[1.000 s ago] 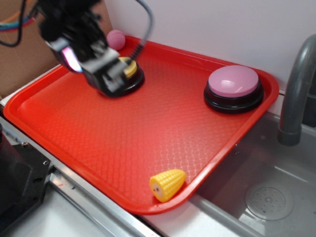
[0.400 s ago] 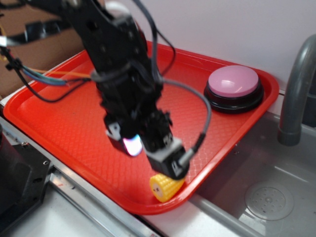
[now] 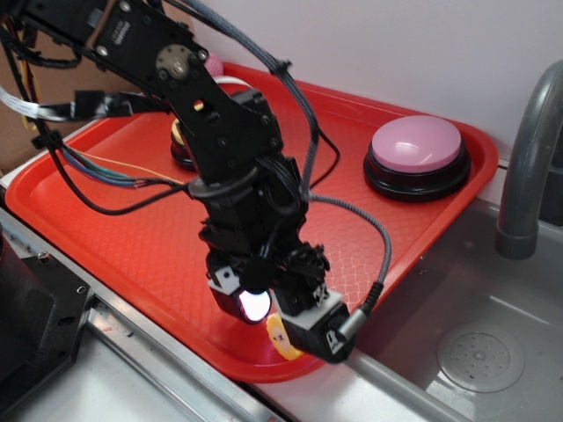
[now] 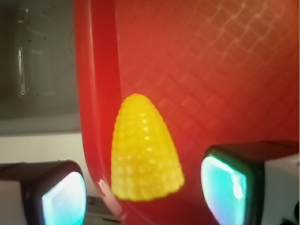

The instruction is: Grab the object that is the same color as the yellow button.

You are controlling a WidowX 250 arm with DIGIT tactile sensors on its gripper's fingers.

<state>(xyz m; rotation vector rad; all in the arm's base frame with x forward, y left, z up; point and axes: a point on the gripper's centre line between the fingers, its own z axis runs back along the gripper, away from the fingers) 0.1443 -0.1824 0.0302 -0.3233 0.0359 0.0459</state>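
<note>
white wall behind; a red tray with a waffle-textured floor sits beside a grey sink basin, and a grey faucet rises at the right edge. from my remote station i read the exterior view first: the black arm reaches down across the tray, and the end effector sits low over the tray's near corner, right above the corn cob, of which only a yellow sliver with its pale flat end shows under the hardware. the yellow button is mostly hidden behind the arm near the tray's far left; i see only a strip of its black base and a bit of yellow. the pink button stands in the far right corner, well apart from the cob. a small part of a pink ball shows in the tray's far left corner. wrist view: the cob lies on the tray floor just beside the raised rim, tip pointing away from the camera. the two glowing finger pads sit one on each side of it, spread wider than the cob, with a gap on either side; nothing is gripped.
</note>
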